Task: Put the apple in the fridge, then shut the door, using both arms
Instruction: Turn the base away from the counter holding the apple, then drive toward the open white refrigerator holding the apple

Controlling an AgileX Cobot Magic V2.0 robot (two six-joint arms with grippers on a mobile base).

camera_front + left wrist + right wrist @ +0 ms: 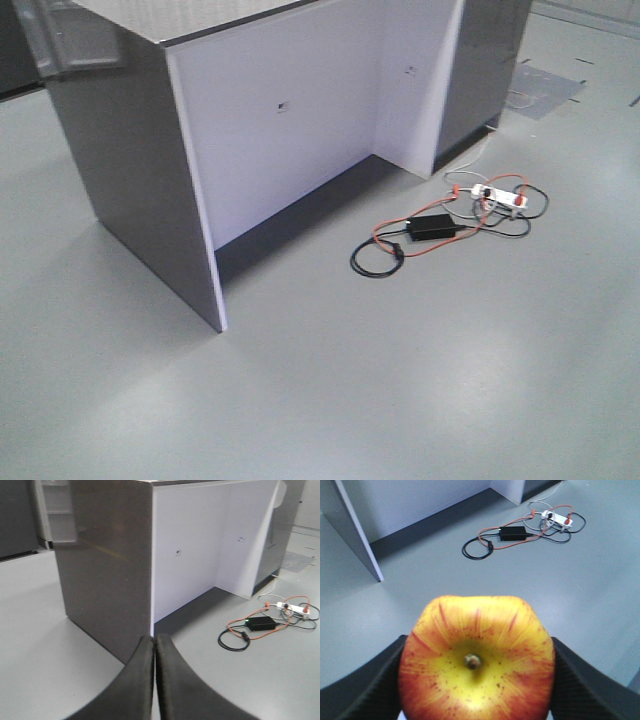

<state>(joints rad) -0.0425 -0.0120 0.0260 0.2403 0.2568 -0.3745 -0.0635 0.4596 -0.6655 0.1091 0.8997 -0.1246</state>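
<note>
A dark grey counter with white inner panels fills ten to one o'clock of the front view. On the grey floor toward three o'clock lie a black power adapter and a white power strip — both tangled in orange and black cables.

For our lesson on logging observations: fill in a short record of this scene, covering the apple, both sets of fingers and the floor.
apple: red and yellow, stem facing camera, held between right fingers
left fingers: shut together, holding nothing
counter: dark grey side, white inner panels
floor: grey, with tangled orange and black cables, black adapter, white power strip
</note>
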